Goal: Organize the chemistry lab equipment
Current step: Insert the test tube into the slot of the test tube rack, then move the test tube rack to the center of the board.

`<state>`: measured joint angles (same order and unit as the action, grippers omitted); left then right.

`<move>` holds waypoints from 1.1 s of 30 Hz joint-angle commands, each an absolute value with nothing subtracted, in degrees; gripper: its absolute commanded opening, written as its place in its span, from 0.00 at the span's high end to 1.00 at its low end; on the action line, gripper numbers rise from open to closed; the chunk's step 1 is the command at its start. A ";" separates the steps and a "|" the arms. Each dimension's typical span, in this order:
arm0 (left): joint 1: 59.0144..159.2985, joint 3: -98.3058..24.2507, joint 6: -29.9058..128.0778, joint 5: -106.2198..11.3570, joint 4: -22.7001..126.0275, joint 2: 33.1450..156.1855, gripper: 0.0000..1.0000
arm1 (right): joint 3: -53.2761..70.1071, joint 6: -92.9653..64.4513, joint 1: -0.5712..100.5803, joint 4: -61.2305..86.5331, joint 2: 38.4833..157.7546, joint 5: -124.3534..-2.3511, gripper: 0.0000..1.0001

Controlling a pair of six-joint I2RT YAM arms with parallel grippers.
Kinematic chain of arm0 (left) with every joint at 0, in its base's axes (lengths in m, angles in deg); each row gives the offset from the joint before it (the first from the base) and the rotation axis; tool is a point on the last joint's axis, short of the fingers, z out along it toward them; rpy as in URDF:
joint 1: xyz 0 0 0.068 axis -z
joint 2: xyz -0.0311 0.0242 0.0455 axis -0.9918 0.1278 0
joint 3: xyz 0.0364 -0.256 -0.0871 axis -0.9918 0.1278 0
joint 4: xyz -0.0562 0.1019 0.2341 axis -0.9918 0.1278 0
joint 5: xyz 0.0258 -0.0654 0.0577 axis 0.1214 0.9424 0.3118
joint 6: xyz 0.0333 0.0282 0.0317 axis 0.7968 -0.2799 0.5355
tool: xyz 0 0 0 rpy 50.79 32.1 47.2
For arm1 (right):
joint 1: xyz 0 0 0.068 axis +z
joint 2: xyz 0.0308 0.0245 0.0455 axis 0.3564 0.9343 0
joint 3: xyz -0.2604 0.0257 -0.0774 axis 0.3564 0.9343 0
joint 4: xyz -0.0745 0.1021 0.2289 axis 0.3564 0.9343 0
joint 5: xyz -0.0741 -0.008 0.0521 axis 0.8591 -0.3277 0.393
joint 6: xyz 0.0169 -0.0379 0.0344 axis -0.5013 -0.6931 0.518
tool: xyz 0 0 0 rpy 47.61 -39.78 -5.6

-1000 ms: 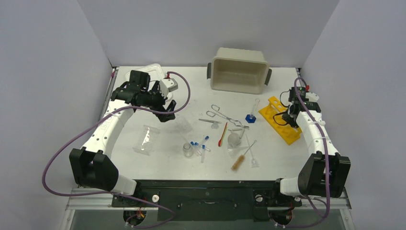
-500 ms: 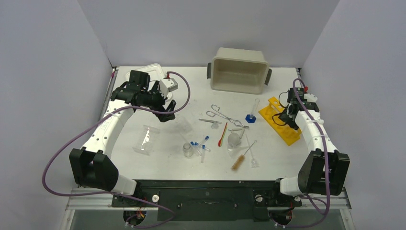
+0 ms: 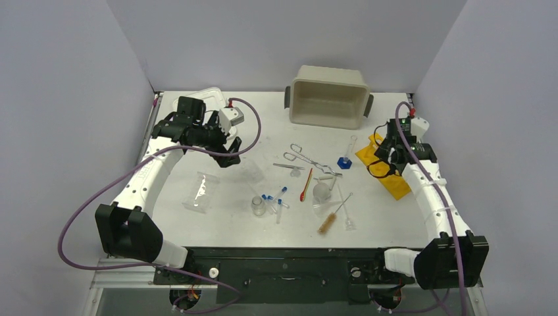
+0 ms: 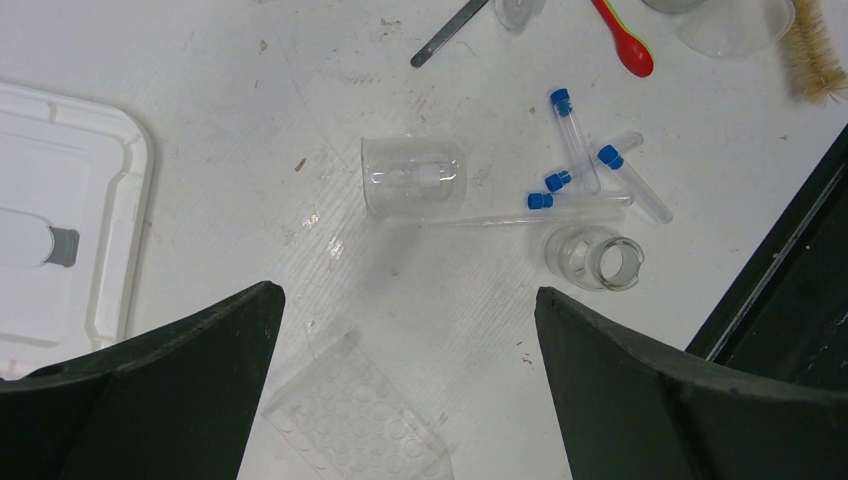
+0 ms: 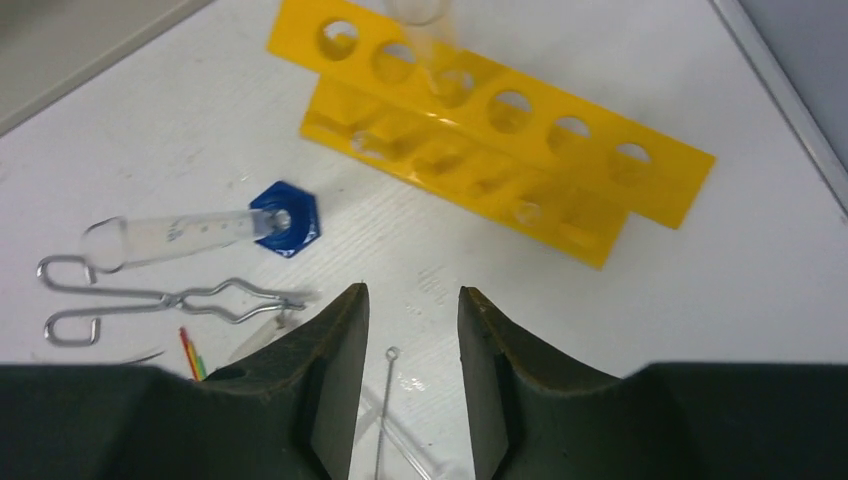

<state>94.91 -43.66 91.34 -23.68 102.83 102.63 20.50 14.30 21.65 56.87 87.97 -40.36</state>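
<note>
Right gripper (image 5: 412,298) hangs just beside the yellow rack (image 5: 560,170), its jaws a little apart with nothing between them. A clear tube (image 5: 418,12) seems to stand in one of the rack's holes. Our left gripper (image 4: 407,295) hovers spread wide and empty above the beaker (image 4: 412,178), which lies on its side.

We judge the step in hand to be filling the rack, so the next pick is probably one of the blue-capped tubes (image 4: 575,150). They lie in a loose heap near the vial (image 4: 600,262), well apart from the rack.

To do this well, we lift straight up before swinging away, so the fingers do not knock the standing tube. The cylinder (image 5: 190,232) and tongs (image 5: 170,297) lie near our path, so we pass above them. The tubes cross one another and will likely roll. We therefore take an outer one, widen the jaws first, close across its middle, and tip it upright only over a free hole.
</note>
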 commanded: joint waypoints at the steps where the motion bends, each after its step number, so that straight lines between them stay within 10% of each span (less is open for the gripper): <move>1: 94.54 -45.55 90.85 -21.95 101.10 102.39 0.03 | 22.04 15.99 26.91 48.88 89.69 -42.64 0.68; 33: 85.93 -48.49 83.02 -40.52 100.11 113.38 0.03 | 26.15 19.33 17.85 35.46 107.13 -35.81 0.63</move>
<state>89.27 -46.48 83.50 -36.16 100.01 111.33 25.55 18.70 17.76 36.83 108.65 -37.89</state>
